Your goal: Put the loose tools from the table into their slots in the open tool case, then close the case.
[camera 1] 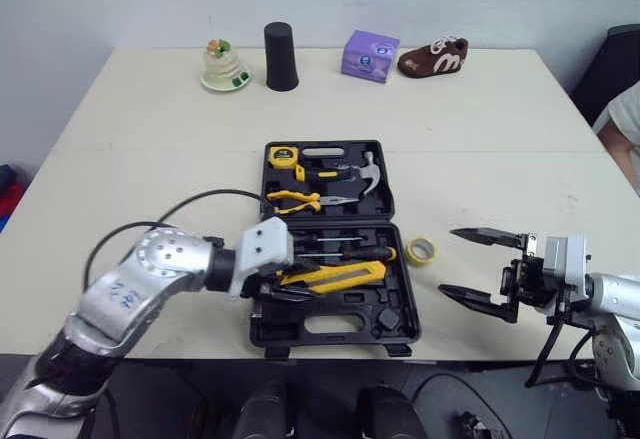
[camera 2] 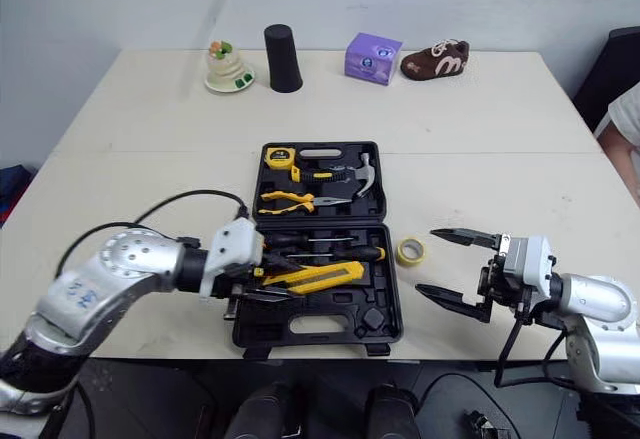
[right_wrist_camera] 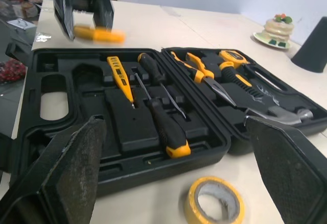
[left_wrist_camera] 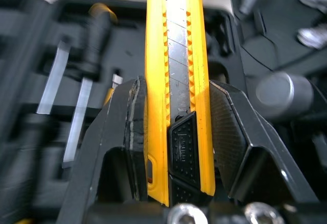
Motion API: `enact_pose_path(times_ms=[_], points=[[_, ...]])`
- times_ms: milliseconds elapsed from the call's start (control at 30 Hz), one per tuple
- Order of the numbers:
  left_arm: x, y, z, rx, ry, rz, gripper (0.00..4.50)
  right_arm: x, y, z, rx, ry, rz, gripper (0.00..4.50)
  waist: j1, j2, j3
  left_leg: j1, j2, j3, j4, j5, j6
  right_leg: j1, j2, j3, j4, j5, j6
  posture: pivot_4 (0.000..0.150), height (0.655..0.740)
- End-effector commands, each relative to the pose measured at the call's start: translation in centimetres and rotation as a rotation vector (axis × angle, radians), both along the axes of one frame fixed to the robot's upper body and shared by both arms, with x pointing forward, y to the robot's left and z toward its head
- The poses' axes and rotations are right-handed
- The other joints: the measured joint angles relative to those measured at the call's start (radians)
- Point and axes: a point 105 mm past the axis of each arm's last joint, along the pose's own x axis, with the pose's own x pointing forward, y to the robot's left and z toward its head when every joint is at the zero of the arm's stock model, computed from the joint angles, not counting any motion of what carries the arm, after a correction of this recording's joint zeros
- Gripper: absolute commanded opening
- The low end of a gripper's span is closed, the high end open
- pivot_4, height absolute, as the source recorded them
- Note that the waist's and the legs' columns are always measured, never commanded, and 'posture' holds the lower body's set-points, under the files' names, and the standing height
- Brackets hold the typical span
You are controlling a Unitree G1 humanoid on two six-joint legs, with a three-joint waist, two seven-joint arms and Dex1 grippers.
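Yellow knife (camera 1: 340, 275) in left jaws; right jaws wide

The utility knife (left_wrist_camera: 176, 30) runs out of the left wrist view at its far end, its near end buried between the fingers (left_wrist_camera: 122, 127) of the left gripper (left_wrist_camera: 175, 86), and the tool case (left_wrist_camera: 41, 55) behind is all blur. From the right wrist that knife is just a yellow smear, and the head view's right edge cuts off a person's sleeve (camera 1: 623, 124).

Along far edge of surface (camera 1: 480, 119), in a row: cake toy (camera 1: 223, 64), black cup (camera 1: 281, 57), purple box (camera 1: 370, 56), brown shoe (camera 1: 434, 58).
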Motion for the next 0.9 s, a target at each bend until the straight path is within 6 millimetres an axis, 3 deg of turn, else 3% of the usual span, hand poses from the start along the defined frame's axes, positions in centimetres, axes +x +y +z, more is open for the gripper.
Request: enact_pose_path(times_ms=[33, 667, 700, 833, 900], points=[[0.8, -0.3, -1.1, 0.072, -0.051, 0.006, 1.27, -0.6, 0.0, 1.5, 0.003, -0.058, -0.017, 4.50, -0.001, 0.000, 0.000, 0.000, 0.000, 0.000, 0.000, 0.000, 0.000, 0.000, 0.000, 0.000, 0.000, 0.000, 0.000, 0.150, 0.7340], [0.7, -0.6, -3.0, 0.155, -0.001, 0.009, 1.27, -1.3, -0.3, 0.7, 0.007, -0.042, -0.066, 4.50, 0.012, 0.000, 0.000, 0.001, 0.000, -0.001, 0.001, 0.000, 0.001, 0.001, -0.001, 0.000, 0.001, 0.000, 0.000, 0.150, 0.7340], [0.7, -0.6, -3.0, 0.149, 0.007, 0.011, 2.32, -1.2, -0.4, 0.5, 0.008, -0.041, -0.067, 4.50, 0.012, 0.000, 0.000, 0.001, 0.000, -0.001, 0.001, 0.000, 0.001, 0.001, -0.001, 0.000, 0.001, 0.000, 0.000, 0.150, 0.7340], [1.0, -0.9, -2.2, 0.128, -0.054, -0.023, 3.94, -1.3, -0.6, 0.1, 0.002, -0.034, -0.063, 4.50, 0.013, 0.000, 0.000, 0.001, 0.000, -0.001, 0.001, 0.000, 0.001, 0.002, -0.001, 0.000, 0.000, 0.000, 0.000, 0.150, 0.7340], [1.1, -1.0, -1.3, 0.088, -0.072, -0.051, 3.94, -1.3, -0.7, 0.0, 0.003, -0.038, -0.063, 4.50, 0.014, 0.000, 0.000, 0.001, 0.000, -0.001, 0.001, 0.000, 0.001, 0.002, -0.001, 0.000, 0.000, 0.000, 0.000, 0.150, 0.7340]])
